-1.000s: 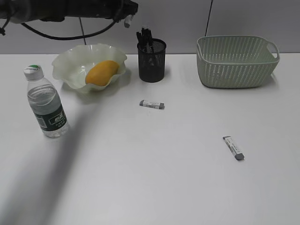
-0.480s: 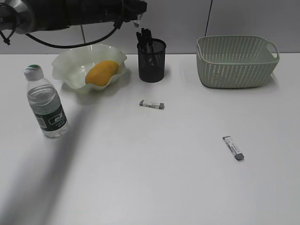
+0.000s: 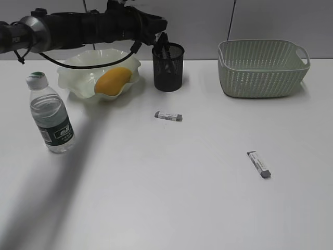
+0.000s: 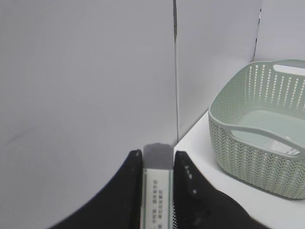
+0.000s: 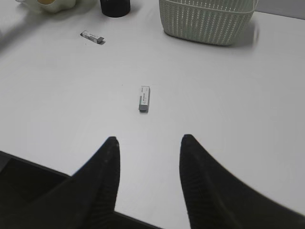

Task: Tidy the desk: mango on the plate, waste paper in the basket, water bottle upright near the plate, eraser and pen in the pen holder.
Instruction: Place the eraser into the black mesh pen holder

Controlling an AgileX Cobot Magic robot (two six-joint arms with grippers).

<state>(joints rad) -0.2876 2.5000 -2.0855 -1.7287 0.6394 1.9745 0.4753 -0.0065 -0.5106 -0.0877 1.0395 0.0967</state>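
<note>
Left end effector [image 4: 157,164] clamping eraser [image 4: 157,183] by pen holder [image 3: 168,67] rim, right end effector [image 5: 148,143] wide, clear tabletop [image 5: 228,95] below

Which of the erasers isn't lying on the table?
The eraser pinched between the left gripper's fingers. The other two erasers lie flat on the table.

Left arm [image 3: 78,28] stretched level across the back of the table, from the left edge toward the middle. Left gripper [image 4: 157,164] clamped on an eraser [image 4: 157,183], one black finger pressed to each long side, grey end poking out past the tips. Right gripper [image 5: 148,143] hanging high over the table, fingers [image 5: 107,162] spread wide, nothing between.
</note>
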